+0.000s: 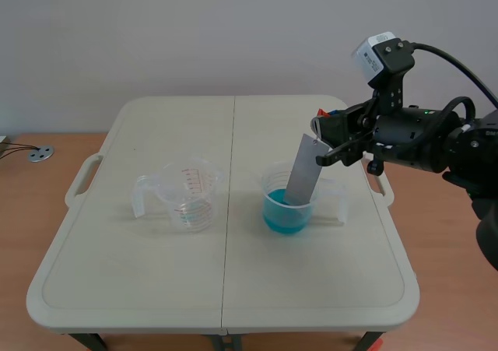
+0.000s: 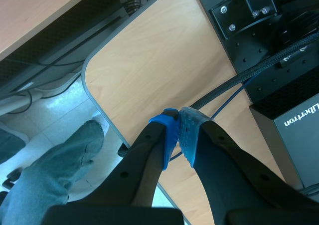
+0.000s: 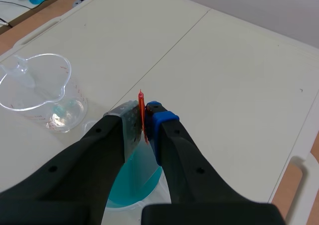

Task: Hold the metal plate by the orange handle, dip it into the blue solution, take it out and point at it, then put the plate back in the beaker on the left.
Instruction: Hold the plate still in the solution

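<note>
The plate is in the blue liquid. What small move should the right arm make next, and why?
Probably lift the metal plate up and out: its lower end already sits in the blue solution, and the right gripper is shut on the orange handle.

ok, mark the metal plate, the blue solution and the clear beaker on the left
metal plate [image 1: 303,172], scene view, middle of its grey face.
blue solution [image 1: 282,220], scene view, liquid seen through the beaker wall.
clear beaker [image 1: 191,199], scene view, its front wall.
</note>
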